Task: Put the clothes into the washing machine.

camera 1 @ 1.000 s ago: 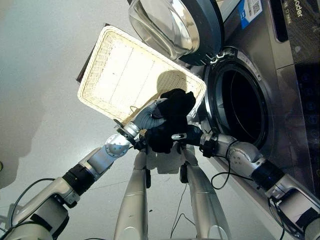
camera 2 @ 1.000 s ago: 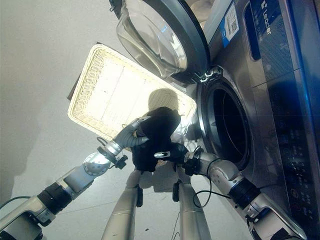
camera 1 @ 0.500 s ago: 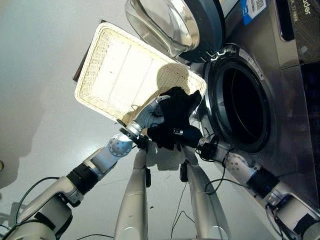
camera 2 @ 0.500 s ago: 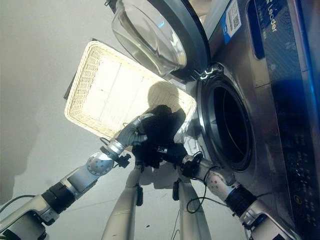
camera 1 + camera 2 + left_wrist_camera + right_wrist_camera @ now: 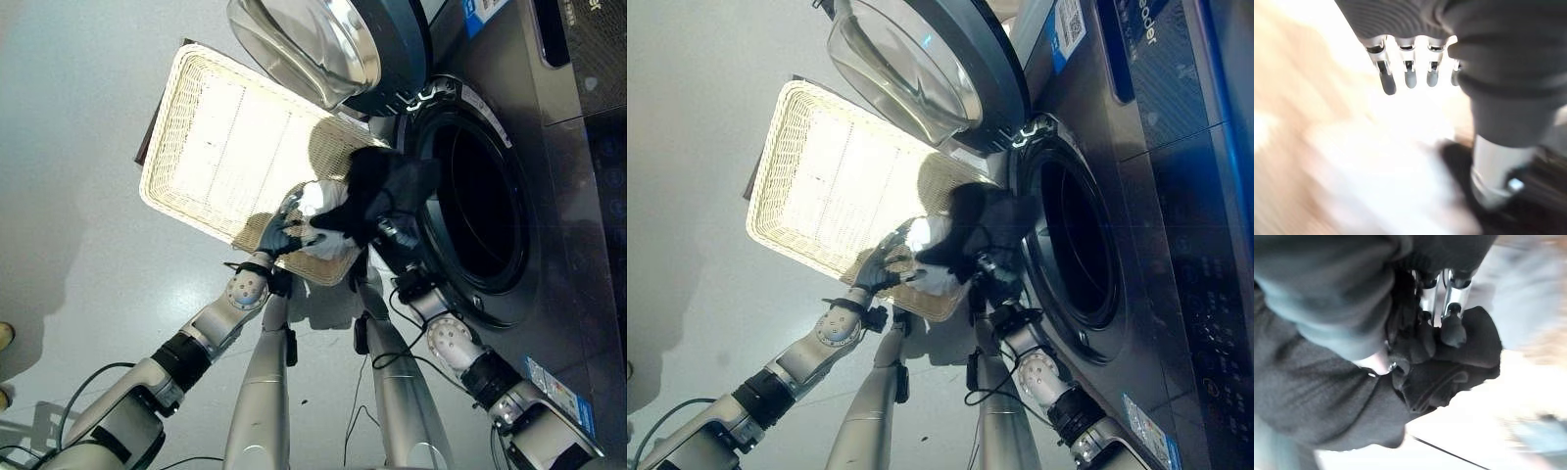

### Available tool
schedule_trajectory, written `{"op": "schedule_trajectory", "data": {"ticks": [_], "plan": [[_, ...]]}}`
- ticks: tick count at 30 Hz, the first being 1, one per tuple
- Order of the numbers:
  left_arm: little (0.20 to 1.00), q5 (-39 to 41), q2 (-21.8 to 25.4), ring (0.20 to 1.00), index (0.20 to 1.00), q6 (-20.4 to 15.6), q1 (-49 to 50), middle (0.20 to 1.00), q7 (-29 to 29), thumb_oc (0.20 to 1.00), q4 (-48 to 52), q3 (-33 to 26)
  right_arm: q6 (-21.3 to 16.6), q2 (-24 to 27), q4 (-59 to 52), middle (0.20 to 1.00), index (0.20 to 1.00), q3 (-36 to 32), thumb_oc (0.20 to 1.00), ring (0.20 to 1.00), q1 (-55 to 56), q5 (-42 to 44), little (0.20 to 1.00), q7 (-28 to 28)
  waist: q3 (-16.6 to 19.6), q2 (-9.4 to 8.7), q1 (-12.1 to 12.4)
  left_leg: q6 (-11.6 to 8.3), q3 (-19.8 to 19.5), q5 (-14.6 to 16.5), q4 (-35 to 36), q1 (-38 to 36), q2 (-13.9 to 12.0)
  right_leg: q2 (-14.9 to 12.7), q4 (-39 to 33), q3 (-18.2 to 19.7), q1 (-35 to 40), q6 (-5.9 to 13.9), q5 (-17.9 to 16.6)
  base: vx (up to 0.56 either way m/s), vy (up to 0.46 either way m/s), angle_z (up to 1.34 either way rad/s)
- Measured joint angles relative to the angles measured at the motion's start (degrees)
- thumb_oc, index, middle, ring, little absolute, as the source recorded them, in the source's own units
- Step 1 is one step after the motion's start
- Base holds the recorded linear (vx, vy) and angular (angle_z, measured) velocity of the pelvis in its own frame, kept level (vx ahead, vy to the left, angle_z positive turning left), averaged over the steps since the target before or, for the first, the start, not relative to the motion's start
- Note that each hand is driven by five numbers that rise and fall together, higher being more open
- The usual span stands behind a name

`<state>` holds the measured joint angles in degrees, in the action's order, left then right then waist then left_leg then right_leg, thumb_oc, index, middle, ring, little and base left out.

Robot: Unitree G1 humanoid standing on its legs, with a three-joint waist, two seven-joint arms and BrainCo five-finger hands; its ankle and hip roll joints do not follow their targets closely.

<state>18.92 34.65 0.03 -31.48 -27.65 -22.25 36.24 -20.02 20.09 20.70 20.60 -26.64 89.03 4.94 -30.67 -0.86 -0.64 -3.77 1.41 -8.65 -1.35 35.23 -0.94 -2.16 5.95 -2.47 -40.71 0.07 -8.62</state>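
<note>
Black garment (image 5: 377, 191) pinched in right hand (image 5: 397, 233), long axis toward drum opening (image 5: 480, 201); left hand (image 5: 279, 235) spread

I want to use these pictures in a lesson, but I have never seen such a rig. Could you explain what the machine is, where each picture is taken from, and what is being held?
This is a humanoid robot loading laundry. Two pictures come from cameras in its head, looking down; two come from cameras on its wrists. On the floor lies a wicker basket beside a washing machine whose door stands open. The right hand clutches a dark garment at the drum opening. The left hand, fingers straight, moves over a white garment at the basket's edge.
</note>
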Motion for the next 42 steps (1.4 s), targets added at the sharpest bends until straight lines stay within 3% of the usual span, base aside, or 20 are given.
{"op": "schedule_trajectory", "data": {"ticks": [2, 4, 5, 8, 11, 16, 19, 20, 21, 22, 23, 25, 27, 31, 33, 34, 35, 37, 41, 42], "plan": [[1.000, 2.5, 0.9, 1.000, 1.000, 0.2, 0.6, 1.000, -1.4, 1.000, -2.0, -2.2, -0.7, -0.3, 2.0, 0.200, 0.200, -3.4, 0.200, 0.200, -1.2, 6.3, 0.200, 1.2, -0.1, 0.46, 0.0, 0.00, 0.1, 0.0, 0.0, -0.4, 0.0, -0.1, 0.2, 0.1, 0.2, -0.05, 0.0, 0.02, 0.012, -0.01], [1.000, 9.7, 0.1, 1.000, 1.000, -1.3, 1.9, 1.000, -3.1, 1.000, -5.1, -9.1, -1.7, -1.0, 5.2, 0.200, 0.200, -10.3, 0.200, 0.200, -3.3, 17.7, 0.200, 2.5, -0.1, 2.40, 0.3, 0.08, 0.3, -0.1, 0.3, -1.5, 0.1, -0.4, 0.3, 0.0, 1.1, 0.26, 0.2, 0.04, 0.057, -0.01], [1.000, 9.7, 0.1, 1.000, 1.000, -1.3, 1.9, 1.000, -3.1, 1.000, -5.1, -9.1, -1.7, -1.0, 5.2, 0.200, 0.200, -10.3, 0.200, 0.200, -3.3, 17.7, 0.200, 2.5, -0.1, 2.40, 0.3, 0.08, 0.3, -0.1, 0.3, -1.5, 0.1, -0.4, 0.3, 0.0, 1.1, 0.26, 0.2, 0.03, 0.059, -0.01], [1.000, 14.1, -0.8, 1.000, 1.000, -3.4, 6.1, 1.000, -4.0, 1.000, -4.0, -14.3, -4.7, -0.7, 3.7, 0.200, 0.200, -15.8, 0.200, 0.200, -4.1, 23.7, 0.200, 2.6, 0.1, 7.31, 0.1, 0.69, 0.5, -0.7, 1.6, -2.7, 0.4, -0.8, 0.3, 0.0, 1.7, 0.48, 0.2, 0.03, 0.064, 0.01], [1.000, 15.8, -2.2, 1.000, 1.000, -4.5, 8.1, 1.000, -3.3, 1.000, -4.4, -17.7, -6.5, -1.9, 1.7, 0.200, 0.200, -19.1, 0.200, 0.200, -5.5, 24.2, 0.200, 0.4, 0.2, 9.24, 0.0, 0.81, 1.0, -1.0, 2.1, -3.0, 0.6, -1.0, 0.4, 0.2, 1.6, 0.59, 0.2, 0.02, 0.055, -0.09], [1.000, 18.1, -4.9, 1.000, 1.000, -7.4, 9.6, 1.000, -0.4, 1.000, -9.5, -19.9, -17.2, -0.2, 3.9, 0.200, 0.200, -22.6, 0.200, 0.200, -12.3, 24.4, 0.200, -8.5, 0.3, 9.50, 0.4, 0.84, 2.4, -1.0, 2.4, -3.6, 0.6, -1.1, 0.7, 0.3, 1.1, 0.57, 0.1, 0.04, 0.048, -0.09], [1.000, 18.3, -7.9, 1.000, 1.000, -10.0, 11.0, 1.000, 2.3, 1.000, -13.7, -18.6, -26.4, 1.9, 13.3, 0.200, 0.200, -27.3, 0.200, 0.200, -19.1, 24.2, 0.200, -13.6, 0.4, 9.57, 1.1, 0.90, 3.1, -1.0, 2.7, -3.6, 1.2, -1.4, 0.8, 1.1, 0.7, 0.91, -0.1, 0.04, 0.017, -0.06], [1.000, 18.3, -8.6, 1.000, 1.000, -10.6, 11.3, 1.000, 2.7, 1.000, -14.4, -18.1, -28.4, 2.0, 14.8, 0.269, 0.269, -29.3, 0.269, 0.269, -20.3, 24.2, 0.269, -15.1, 0.4, 9.58, 1.7, 0.91, 3.3, -1.0, 2.7, -3.6, 1.3, -1.5, 0.7, 1.3, 0.6, 1.00, -0.2, -0.01, -0.021, -0.03], [1.000, 18.3, -8.8, 1.000, 1.000, -10.9, 11.8, 1.000, 3.0, 1.000, -14.8, -16.9, -31.3, 2.6, 17.9, 0.595, 0.595, -30.8, 0.595, 0.595, -22.1, 23.8, 0.595, -18.0, 0.4, 9.59, 1.9, 0.92, 3.3, -1.0, 2.7, -3.6, 1.5, -1.7, 0.7, 1.3, 0.6, 1.03, -0.3, 0.00, 0.000, 0.00], [1.000, 18.4, -8.7, 1.000, 1.000, -10.9, 12.0, 1.000, 3.3, 1.000, -14.8, -14.8, -34.7, 3.5, 21.8, 0.595, 0.595, -32.1, 0.595, 0.595, -23.8, 22.1, 0.595, -22.7, 0.4, 9.59, 2.7, 1.00, 3.3, -1.1, 2.7, -3.5, 1.7, -1.9, 0.7, 1.3, 0.5, 1.00, -0.7, -0.01, -0.067, 0.01], [1.000, 18.4, -8.7, 1.000, 1.000, -11.0, 12.2, 1.000, 3.6, 1.000, -14.4, -13.7, -36.4, 4.1, 22.6, 1.000, 1.000, -33.6, 1.000, 1.000, -24.5, 21.3, 1.000, -26.2, 0.4, 9.59, 3.4, 1.00, 3.4, -1.1, 2.7, -3.2, 1.9, -2.1, 0.7, 1.4, 0.1, 1.13, -0.7, 0.00, -0.078, 0.01], [1.000, 18.5, -8.5, 1.000, 1.000, -10.6, 12.7, 1.000, 3.7, 1.000, -13.3, -13.4, -37.6, 5.4, 23.3, 1.000, 1.000, -34.4, 1.000, 1.000, -25.5, 20.6, 1.000, -29.5, 0.4, 9.58, 3.5, 1.32, 3.3, -1.3, 2.7, -2.4, 2.1, -2.4, 0.7, 1.4, -0.6, 1.43, -1.0, -0.01, -0.082, 0.05], [1.000, 18.9, -6.8, 1.000, 1.000, -10.6, 12.6, 1.000, 4.0, 1.000, -10.3, -12.1, -38.1, 8.4, 26.4, 1.000, 1.000, -34.3, 1.000, 1.000, -27.1, 23.8, 1.000, -27.4, 0.4, 9.58, 3.8, 1.75, 3.2, -1.6, 2.6, -1.5, 2.6, -2.9, 0.6, 1.3, -1.2, 1.72, -1.2, -0.01, -0.089, 0.07], [1.000, 19.1, -4.3, 1.000, 1.000, -10.4, 12.6, 1.000, 4.0, 1.000, -7.4, -11.4, -34.4, 9.2, 26.3, 1.000, 1.000, -34.2, 1.000, 1.000, -27.0, 24.5, 1.000, -21.7, 0.4, 9.55, 3.9, 2.06, 3.1, -1.9, 2.6, -1.2, 3.1, -3.2, 0.6, 1.3, -1.5, 2.28, -1.3, 0.00, -0.073, 0.02], [1.000, 20.3, -3.7, 1.000, 1.000, -9.7, 12.7, 1.000, 4.0, 1.000, -7.5, -11.5, -26.1, 9.4, 25.7, 1.000, 1.000, -32.9, 1.000, 1.000, -26.3, 24.5, 1.000, -17.0, 0.4, 9.55, 3.5, 2.31, 2.9, -2.1, 2.6, -1.1, 3.0, -3.1, 0.6, 1.2, -1.5, 2.25, -1.3, -0.03, -0.050, 0.00], [1.000, 20.3, -3.7, 1.000, 1.000, -9.7, 12.7, 1.000, 4.0, 1.000, -7.5, -11.5, -26.1, 9.4, 25.7, 1.000, 1.000, -32.9, 1.000, 1.000, -26.3, 24.5, 1.000, -17.0, 0.4, 9.55, 3.5, 2.31, 2.9, -2.1, 2.6, -1.1, 3.0, -3.1, 0.6, 1.2, -1.5, 2.25, -1.3, -0.02, -0.036, 0.02], [1.000, 20.6, -3.7, 1.000, 1.000, -9.2, 12.7, 1.000, 4.2, 1.000, -7.6, -11.5, -19.7, 10.5, 26.2, 1.000, 1.000, -29.8, 1.000, 1.000, -25.5, 24.5, 1.000, -13.5, 0.4, 9.55, 3.1, 2.40, 2.8, -2.1, 2.6, -1.0, 2.9, -3.0, 0.6, 1.0, -1.5, 2.20, -1.4, -0.01, -0.038, 0.02], [1.000, 20.6, -3.9, 1.000, 1.000, -8.9, 12.8, 1.000, 4.5, 1.000, -7.7, -11.5, -14.0, 10.9, 26.2, 1.000, 1.000, -27.5, 1.000, 1.000, -25.2, 23.5, 1.000, -11.1, 0.4, 9.55, 3.1, 2.47, 2.7, -2.2, 2.6, -1.0, 2.7, -2.9, 0.6, 0.9, -1.4, 2.12, -1.4, -0.04, -0.040, 0.01], [1.000, 20.6, -3.9, 1.000, 1.000, -8.9, 12.8, 1.000, 4.5, 1.000, -7.7, -11.5, -14.0, 10.9, 26.2, 1.000, 1.000, -27.5, 1.000, 1.000, -25.2, 23.5, 1.000, -11.1, 0.4, 9.55, 3.1, 2.47, 2.7, -2.2, 2.6, -1.0, 2.7, -2.9, 0.6, 0.9, -1.4, 2.12, -1.4, 0.00, 0.000, 0.01], [1.000, 20.6, -6.6, 1.000, 1.000, -8.8, 13.0, 1.000, 4.9, 1.000, -8.3, -11.6, -4.8, 8.1, 21.8, 1.000, 1.000, -19.8, 1.000, 1.000, -22.0, 18.0, 1.000, -5.9, 0.4, 9.55, 2.8, 2.18, 2.0, -2.4, 2.6, -0.5, 2.1, -2.3, 0.1, 0.1, -1.5, 1.66, -1.7, 0.01, 0.000, 0.04]]}}
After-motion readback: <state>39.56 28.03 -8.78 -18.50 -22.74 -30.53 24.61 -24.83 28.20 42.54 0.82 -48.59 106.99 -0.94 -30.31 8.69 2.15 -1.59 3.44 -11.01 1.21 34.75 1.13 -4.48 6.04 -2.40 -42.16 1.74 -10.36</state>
